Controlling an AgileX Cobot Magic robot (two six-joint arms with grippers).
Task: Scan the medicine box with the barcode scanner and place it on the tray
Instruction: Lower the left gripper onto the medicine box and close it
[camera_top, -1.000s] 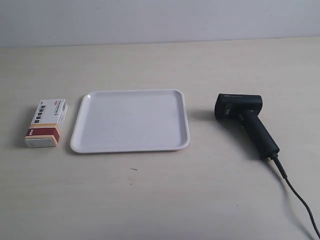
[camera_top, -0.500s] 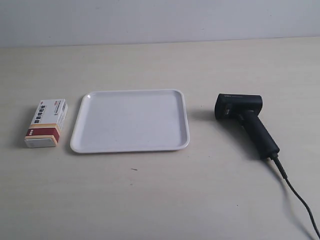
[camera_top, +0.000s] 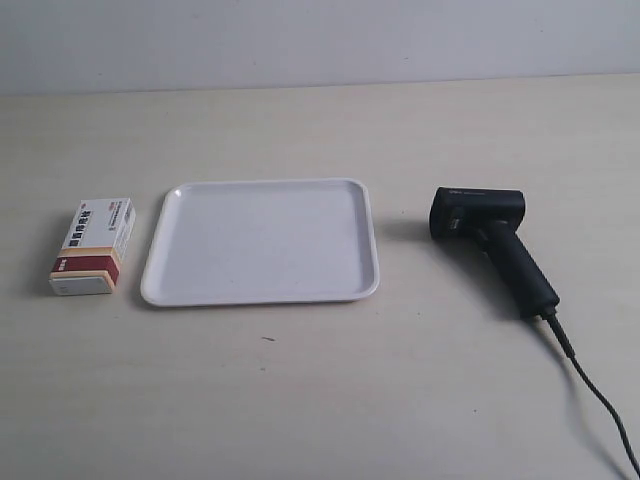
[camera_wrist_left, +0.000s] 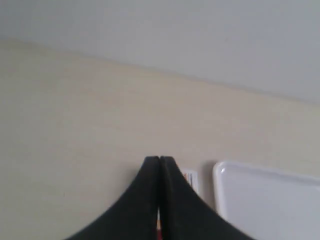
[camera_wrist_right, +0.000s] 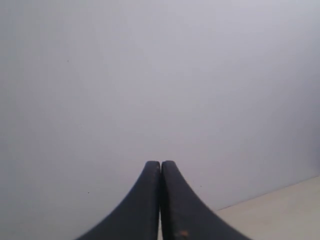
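The medicine box (camera_top: 93, 247) lies flat on the table at the exterior view's left, its dark red and tan band toward the near end. Beside it sits the white tray (camera_top: 262, 290), holding nothing. The black barcode scanner (camera_top: 490, 240) lies on its side at the exterior view's right, its cable trailing to the near right corner. No arm shows in the exterior view. My left gripper (camera_wrist_left: 159, 159) is shut and empty; a sliver of the medicine box (camera_wrist_left: 190, 178) and a corner of the tray (camera_wrist_left: 260, 200) show behind it. My right gripper (camera_wrist_right: 160, 163) is shut, facing the wall.
The pale wooden table (camera_top: 320, 400) meets a light grey wall (camera_top: 320, 40) at the back. The scanner's thin dark cable (camera_top: 595, 395) runs across the table toward the exterior view's near right edge.
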